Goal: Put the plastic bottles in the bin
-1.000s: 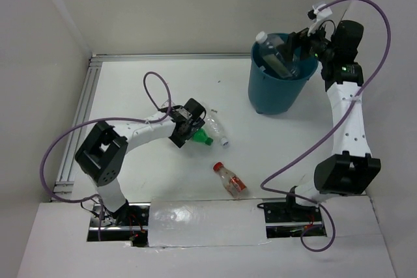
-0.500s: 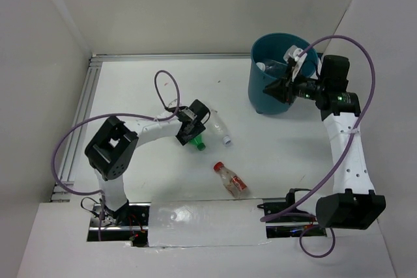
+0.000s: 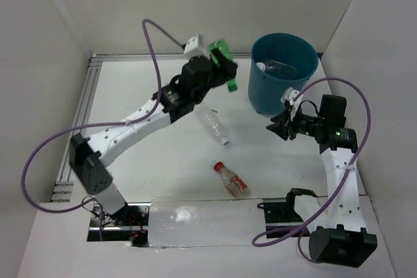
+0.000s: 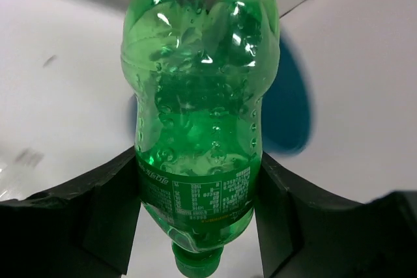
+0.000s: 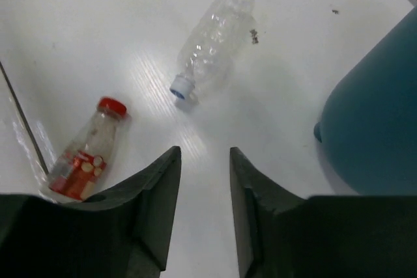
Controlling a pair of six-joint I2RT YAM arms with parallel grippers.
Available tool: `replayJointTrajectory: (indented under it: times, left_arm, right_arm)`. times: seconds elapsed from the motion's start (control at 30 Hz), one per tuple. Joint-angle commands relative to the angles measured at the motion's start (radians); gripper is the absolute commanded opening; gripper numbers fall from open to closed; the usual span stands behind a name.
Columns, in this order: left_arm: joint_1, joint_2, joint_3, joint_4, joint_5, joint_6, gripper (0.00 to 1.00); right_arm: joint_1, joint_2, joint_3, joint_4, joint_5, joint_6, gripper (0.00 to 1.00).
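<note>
Left tool (image 3: pixel 220 69) (image 4: pixel 199 216): clenched on the green bottle (image 3: pixel 219 51) (image 4: pixel 199 115), one finger (image 4: pixel 107 213) on each side of the label band. The bottle's long axis runs across the tool's reach, with the cap to one side of the fingers and the lobed base to the other. In the top view the base points to the far edge and the cap hangs down toward the counter (image 3: pixel 163 161). Tool and bottle are lifted off the counter near the far edge, just left of the bin (image 3: pixel 281 92).

Right tool (image 3: pixel 273 125) (image 5: pixel 205 213): released, fingers a narrow gap apart, nothing between them. It hovers near the right edge, on the near side of the bin (image 5: pixel 381 115).

The bin stands by the far right corner, with clear bottles (image 3: pixel 281 67) lying inside.

Clear ribbed bottle (image 3: pixel 212 122) (image 5: pixel 215 30): flat on mid-counter, long axis diagonal, cap toward the near right.

Red-capped bottle (image 3: pixel 230 180) (image 5: pixel 83 148): flat near the near edge, cap toward the far left.
</note>
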Motion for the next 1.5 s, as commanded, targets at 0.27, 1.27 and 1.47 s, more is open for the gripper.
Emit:
replayJointTrajectory:
  times: [0.27, 1.27, 1.47]
  left_arm:
    - [0.023, 0.690, 0.927, 0.282, 0.226, 0.192, 0.17]
    - [0.023, -0.079, -0.071, 0.287, 0.088, 0.413, 1.00]
    - [0.023, -0.545, -0.583, 0.126, -0.065, 0.260, 1.00]
  right_arm:
    - [0.021, -0.001, -0.050, -0.407, 0.107, -0.471, 0.58]
    - [0.756, 0.425, 0.031, -0.044, 0.368, 0.248, 0.80]
    - [0.976, 0.603, 0.061, 0.070, 0.625, 0.538, 0.79]
